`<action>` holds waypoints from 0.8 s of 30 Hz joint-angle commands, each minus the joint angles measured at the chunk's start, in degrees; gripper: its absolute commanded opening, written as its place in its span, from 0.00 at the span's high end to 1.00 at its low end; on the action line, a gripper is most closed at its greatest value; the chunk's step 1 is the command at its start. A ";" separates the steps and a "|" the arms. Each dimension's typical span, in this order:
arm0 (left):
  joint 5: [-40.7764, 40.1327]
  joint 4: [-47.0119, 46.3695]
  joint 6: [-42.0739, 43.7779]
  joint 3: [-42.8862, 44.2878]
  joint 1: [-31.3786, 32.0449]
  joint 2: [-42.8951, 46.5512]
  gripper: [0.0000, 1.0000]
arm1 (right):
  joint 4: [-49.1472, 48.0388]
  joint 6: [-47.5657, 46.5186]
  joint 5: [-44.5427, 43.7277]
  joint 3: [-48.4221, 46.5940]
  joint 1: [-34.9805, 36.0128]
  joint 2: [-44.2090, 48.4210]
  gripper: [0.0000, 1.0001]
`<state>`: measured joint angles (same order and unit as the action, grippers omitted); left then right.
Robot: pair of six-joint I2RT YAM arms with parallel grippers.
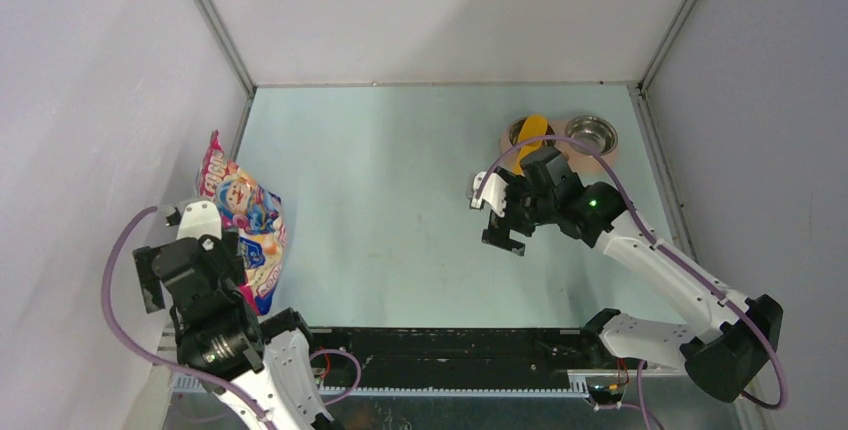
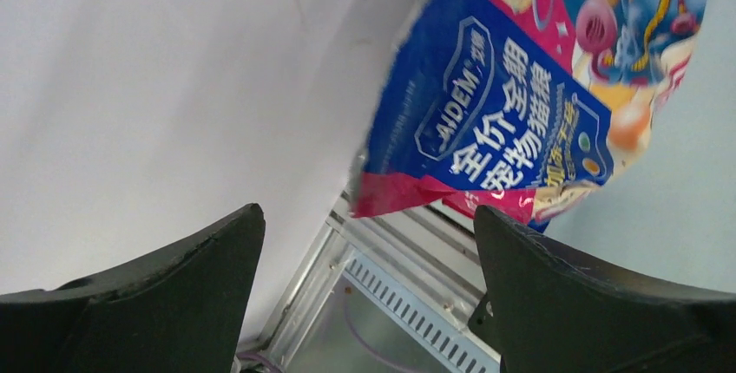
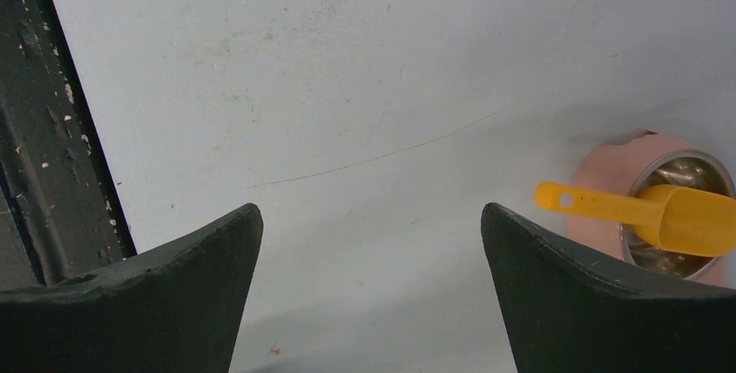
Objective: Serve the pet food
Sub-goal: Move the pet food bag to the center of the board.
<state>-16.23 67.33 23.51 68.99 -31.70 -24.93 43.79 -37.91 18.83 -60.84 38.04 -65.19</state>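
Note:
Pet food shows in two views: a glossy pink-and-blue cartoon bag (image 1: 248, 222) leans at the left wall; in the left wrist view the bag (image 2: 512, 104) fills the upper right. My left gripper (image 1: 190, 265) hovers just on the near side of it, open (image 2: 366, 210) and holding nothing. A yellow scoop (image 1: 530, 140) rests in the left one of two steel bowls (image 1: 591, 134) at the back right. My right gripper (image 1: 493, 215) hangs open (image 3: 371, 208) over bare table, in front and left of the scoop (image 3: 668, 215) and its bowl (image 3: 686, 169).
The bowls sit in a pink stand (image 3: 607, 165). Grey enclosure walls close in the table on three sides; the left wall (image 2: 174, 87) is right beside my left gripper. A black rail (image 1: 450, 345) and a slotted metal strip (image 2: 417, 312) run along the near edge.

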 commanded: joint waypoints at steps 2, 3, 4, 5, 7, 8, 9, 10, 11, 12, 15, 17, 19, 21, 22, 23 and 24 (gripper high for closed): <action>0.69 -0.07 5.66 -9.28 -0.51 3.93 0.02 | -2.68 0.11 -0.10 0.34 0.21 0.40 0.00; 0.19 -1.34 5.93 -10.70 -0.54 4.28 0.02 | -2.71 0.12 -0.01 0.36 0.19 0.32 0.00; 0.04 -2.08 6.41 -13.13 -0.55 4.76 0.02 | -2.67 0.18 0.11 0.41 0.24 0.17 0.00; 0.18 -3.36 6.52 -14.30 -0.57 4.91 0.02 | -2.66 0.20 0.13 0.34 0.25 0.12 0.00; 0.13 -5.97 6.92 -17.77 -0.72 5.47 0.02 | -2.64 0.21 0.15 0.37 0.23 -0.12 0.00; 0.43 -6.90 7.46 -20.06 -0.77 6.00 0.02 | -2.59 0.27 0.04 0.37 0.25 -0.29 0.00; 0.59 -8.96 8.03 -21.15 -1.13 6.28 0.02 | -2.49 0.28 -0.03 0.37 0.27 -0.38 0.01; 1.22 -10.70 8.35 -23.19 -1.33 6.82 0.02 | -2.44 0.29 -0.09 0.37 0.28 -0.64 0.00; 1.65 -11.60 8.98 -24.12 -2.13 7.00 0.02 | -2.41 0.29 -0.14 0.39 0.28 -0.82 0.00; 2.56 -13.67 9.30 -26.07 -2.62 7.37 0.02 | -2.40 0.29 -0.23 0.38 0.28 -0.91 0.00; 5.11 -18.49 11.28 -29.82 -6.79 7.25 0.02 | -2.44 0.27 -0.39 0.37 0.25 -1.41 0.00; 9.12 -21.94 12.82 -32.11 -11.57 6.47 0.02 | -2.45 0.29 -0.52 0.37 0.26 -1.62 0.00; 18.42 -24.07 14.49 -33.71 -17.27 4.88 0.02 | -2.48 0.29 -0.54 0.33 0.35 -1.75 0.00; 26.38 -25.62 16.32 -34.30 -23.19 2.66 0.02 | -2.59 0.25 -0.47 0.34 0.34 -1.95 0.00; 29.08 -26.43 16.89 -34.46 -26.87 1.84 0.02 | -2.67 0.23 -0.55 0.36 0.43 -2.04 0.00; 33.97 -26.62 18.14 -34.65 -28.43 0.11 0.02 | -2.79 0.21 -0.77 0.32 0.57 -2.09 0.00; 36.39 -26.68 19.38 -34.64 -31.21 -0.75 0.02 | -2.98 0.21 -0.97 0.36 0.73 -2.28 0.00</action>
<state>0.54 46.59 37.69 35.99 -55.55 -20.62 43.07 -37.91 18.61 -60.45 38.11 -66.85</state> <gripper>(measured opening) 0.985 0.994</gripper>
